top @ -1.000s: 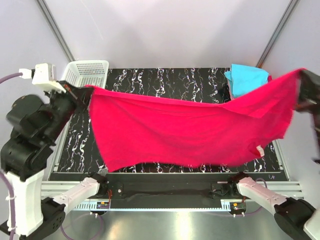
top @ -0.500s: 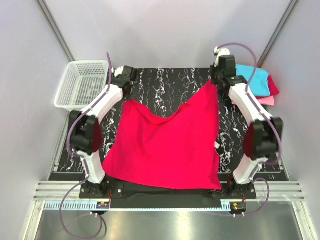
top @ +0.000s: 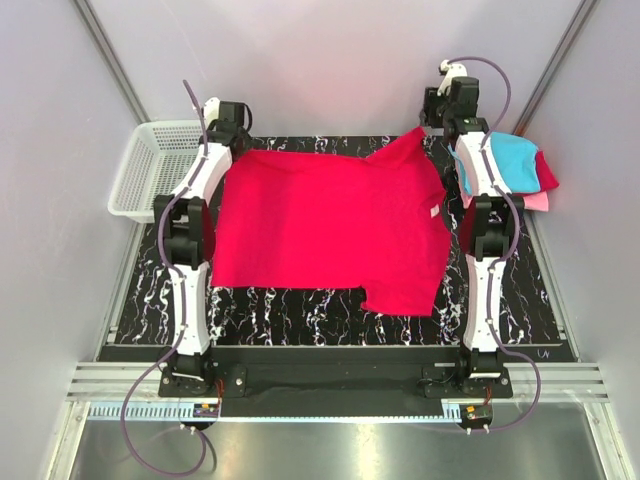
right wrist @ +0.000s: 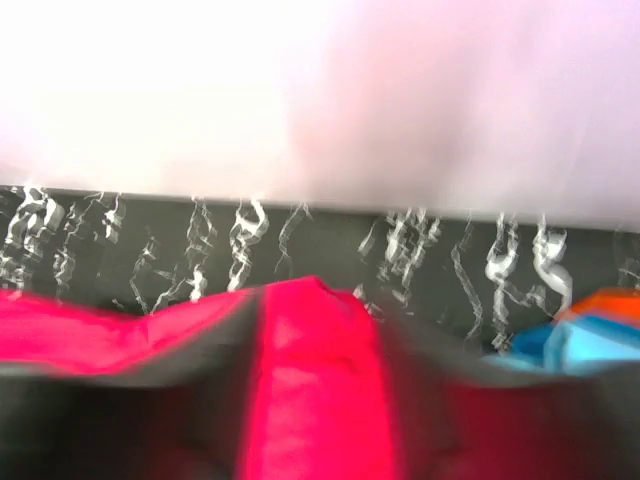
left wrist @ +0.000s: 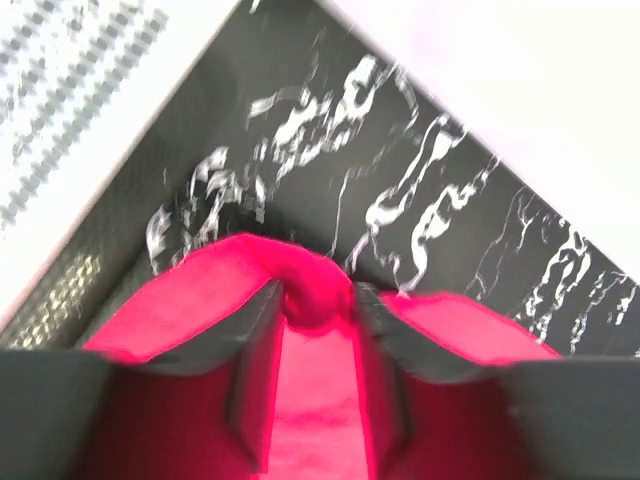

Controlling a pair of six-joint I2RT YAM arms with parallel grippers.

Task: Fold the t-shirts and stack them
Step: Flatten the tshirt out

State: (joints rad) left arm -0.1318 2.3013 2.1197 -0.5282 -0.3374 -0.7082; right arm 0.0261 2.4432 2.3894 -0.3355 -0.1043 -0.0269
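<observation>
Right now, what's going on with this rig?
Both arms are stretched to the far edge of the table, with a crimson t-shirt spread mostly flat on it. The left gripper and right gripper sit at its two far corners, jaws parted with cloth between the fingers, so it looks like a release. No fold is made yet. A cyan-topped stack of folded shirts sits far right, a white basket far left.

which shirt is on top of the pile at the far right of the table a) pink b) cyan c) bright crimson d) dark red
B: the cyan shirt lies on top, with the dark red shirt and the pink shirt peeking out beneath it, while the crimson shirt lies spread flat in the middle.
</observation>
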